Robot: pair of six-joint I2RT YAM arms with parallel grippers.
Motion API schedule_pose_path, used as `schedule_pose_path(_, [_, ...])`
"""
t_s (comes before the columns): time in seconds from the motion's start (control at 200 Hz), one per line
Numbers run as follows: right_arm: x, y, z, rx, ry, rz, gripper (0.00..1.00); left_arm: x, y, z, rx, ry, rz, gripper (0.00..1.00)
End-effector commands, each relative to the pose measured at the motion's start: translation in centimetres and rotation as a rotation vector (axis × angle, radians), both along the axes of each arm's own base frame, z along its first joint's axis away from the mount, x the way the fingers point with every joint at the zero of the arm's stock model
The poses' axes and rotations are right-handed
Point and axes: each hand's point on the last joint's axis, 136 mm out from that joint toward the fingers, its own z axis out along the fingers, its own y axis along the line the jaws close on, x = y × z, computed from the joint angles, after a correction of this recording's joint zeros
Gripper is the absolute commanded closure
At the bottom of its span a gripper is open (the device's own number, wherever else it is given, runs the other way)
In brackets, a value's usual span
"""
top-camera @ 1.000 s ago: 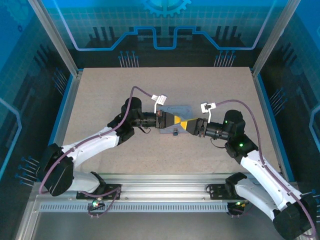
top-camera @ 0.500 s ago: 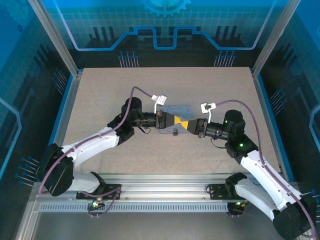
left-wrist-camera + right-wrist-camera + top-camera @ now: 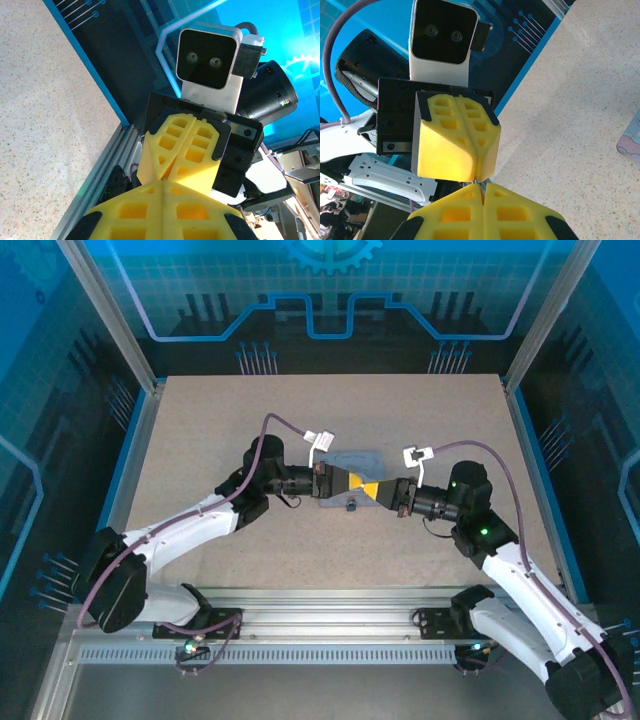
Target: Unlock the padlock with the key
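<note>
Right gripper [image 3: 483,189] shut since a second earlier | left gripper [image 3: 161,184] clenched too, tip to tip over tin [image 3: 360,454] | key grip: we could not tell | padlock [image 3: 351,506] lay at their 6 o'clock, untouched | unlocking remained, we judged

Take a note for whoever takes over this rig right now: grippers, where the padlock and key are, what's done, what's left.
Left gripper: shut. Right gripper: shut. They meet tip to tip over the tin.
Padlock: small dark thing on the table by the tin's near edge, apart from both grippers.
Key: too small to make out; possibly pinched where the tips meet.
Done: nothing visible at the padlock.
Left: bring key to padlock, insert, turn, open.
</note>
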Motion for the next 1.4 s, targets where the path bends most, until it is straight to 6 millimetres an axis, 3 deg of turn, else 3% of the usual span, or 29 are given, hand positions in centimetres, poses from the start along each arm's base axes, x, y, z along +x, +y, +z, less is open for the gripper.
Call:
schedule_pose_path(0.0, [-0.2,-0.3,0.5,0.000,-0.033,0.004,1.00,-0.1,0.4,1.7,-0.023,-0.053,-0.001,1.00])
schedule_pose_path(0.23, [0.0,-0.4,0.3,-0.001,-0.032,-0.008,1.00,0.2,0.2,1.5,-0.016,-0.044,-0.002,1.00])
schedule_pose_path(0.29, [0.1,-0.5,0.4,-0.004,-0.032,-0.016,1.00,0.4,0.3,1.3,-0.010,-0.041,0.015,0.74])
schedule_pose_path(0.375, [0.5,-1.0,0.4,-0.022,-0.029,-0.039,1.00,0.6,0.8,0.8,0.004,-0.044,0.046,0.65])
schedule_pose_path(0.415, [0.9,-1.4,0.2,-0.041,-0.023,-0.064,1.00,0.9,1.3,0.4,0.023,-0.039,0.076,0.56])
schedule_pose_path(0.55, [2.6,-3.7,-0.9,-0.129,0.005,-0.180,1.00,2.2,3.7,-2.5,0.141,-0.003,0.222,0.40])
schedule_pose_path(0.72, [5.0,-7.4,-3.6,-0.377,0.044,-0.373,1.00,3.6,7.7,-7.9,0.405,0.054,0.413,0.34])
schedule_pose_path(0.876, [7.5,-10.7,-6.0,-0.597,0.092,-0.529,1.00,4.4,10.6,-11.4,0.574,0.105,0.547,0.28])
schedule_pose_path(0.906, [7.8,-11.5,-7.2,-0.651,0.123,-0.555,1.00,4.6,11.1,-12.0,0.598,0.114,0.568,0.28])
schedule_pose_path(0.921, [8.3,-11.7,-6.4,-0.660,0.111,-0.573,1.00,4.7,11.3,-12.3,0.611,0.119,0.577,0.28])
schedule_pose_path(0.956, [9.0,-12.2,-6.8,-0.702,0.118,-0.595,1.00,5.0,11.7,-12.8,0.634,0.128,0.596,0.28])
schedule_pose_path(1.201, [13.6,-14.8,-11.0,-0.977,0.216,-0.693,1.00,7.0,11.3,-16.2,0.691,0.164,0.609,0.27])
schedule_pose_path(1.396, [16.2,-14.2,-14.0,-1.092,0.265,-0.664,1.00,8.9,10.2,-18.2,0.688,0.198,0.604,0.27])
